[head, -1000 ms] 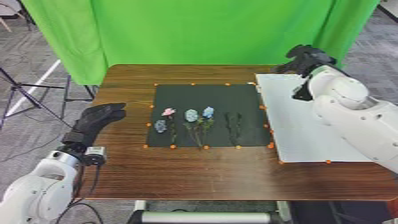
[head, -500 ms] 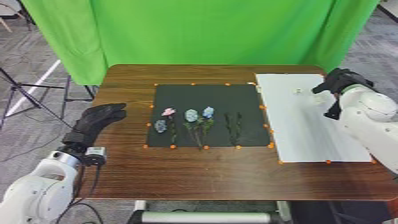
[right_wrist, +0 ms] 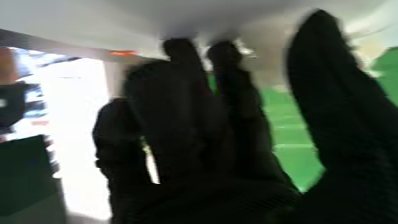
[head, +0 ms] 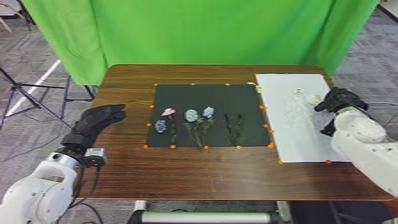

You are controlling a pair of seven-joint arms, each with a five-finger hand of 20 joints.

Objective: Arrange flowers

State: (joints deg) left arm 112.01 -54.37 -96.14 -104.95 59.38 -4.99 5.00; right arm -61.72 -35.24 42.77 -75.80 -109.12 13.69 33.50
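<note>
My right hand (head: pixel 340 100) is at the right edge of the white sheet (head: pixel 298 142) in the head view. On the sheet, left of that hand, lie pale, whitish flowers (head: pixel 314 99), hard to make out. In the right wrist view my right hand (right_wrist: pixel 191 125) has its fingers fairly straight, with nothing visible held. The black mat (head: pixel 187 94) carries a pink flower (head: pixel 169 112), a grey-blue one (head: pixel 161 127), a pale blue one (head: pixel 191 116), a brighter blue one (head: pixel 209 112) and dark green stems (head: pixel 233 130). My left hand (head: pixel 103 115) rests open at the table's left side.
Orange markers edge the mat and the sheet. The brown wooden table (head: pixel 195 175) shows in front of both, and a green curtain (head: pixel 222 35) hangs behind it. Black tripod legs (head: pixel 16 90) stand at the left.
My right hand has moved from the sheet's far part to its right edge, then nearer along it, uncovering the pale flowers. My left hand has kept still.
</note>
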